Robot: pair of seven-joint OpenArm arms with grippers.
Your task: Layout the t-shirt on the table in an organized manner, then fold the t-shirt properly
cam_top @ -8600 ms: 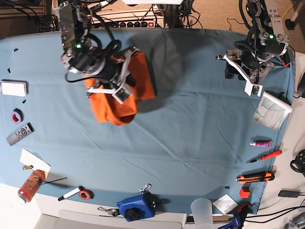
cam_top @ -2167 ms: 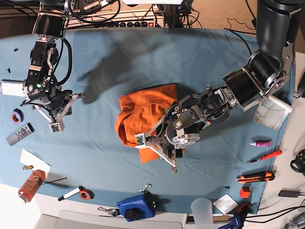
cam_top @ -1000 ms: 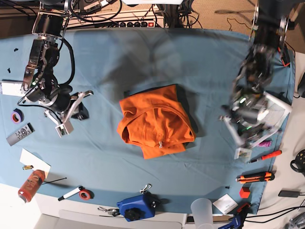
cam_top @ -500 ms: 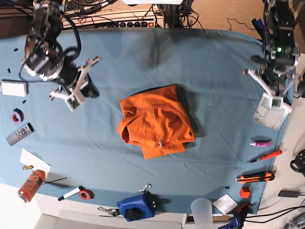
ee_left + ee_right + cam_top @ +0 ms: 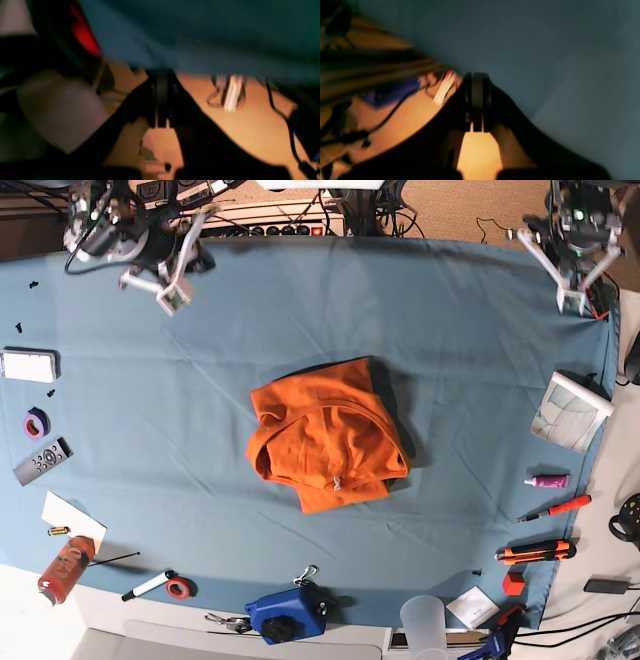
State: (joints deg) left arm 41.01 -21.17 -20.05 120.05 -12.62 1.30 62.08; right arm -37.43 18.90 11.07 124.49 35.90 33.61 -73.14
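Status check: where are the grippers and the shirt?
Left gripper and right gripper shut, empty, at far corners. T-shirt bunched mid-table, untouched. Nothing obstructing.

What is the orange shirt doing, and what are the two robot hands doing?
t-shirt: folded into a rumpled bundle, lying mid-table, nothing touching it.
table: teal cloth smooth, tools along its edges.
left gripper: up at the far corner, fingers shut, empty.
right gripper: up at the other far corner, fingers shut, empty.
clear cup: standing upright at the near edge.

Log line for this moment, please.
t-shirt: folded, table centre | left gripper: shut, empty | right gripper: shut, empty | arms at far edge
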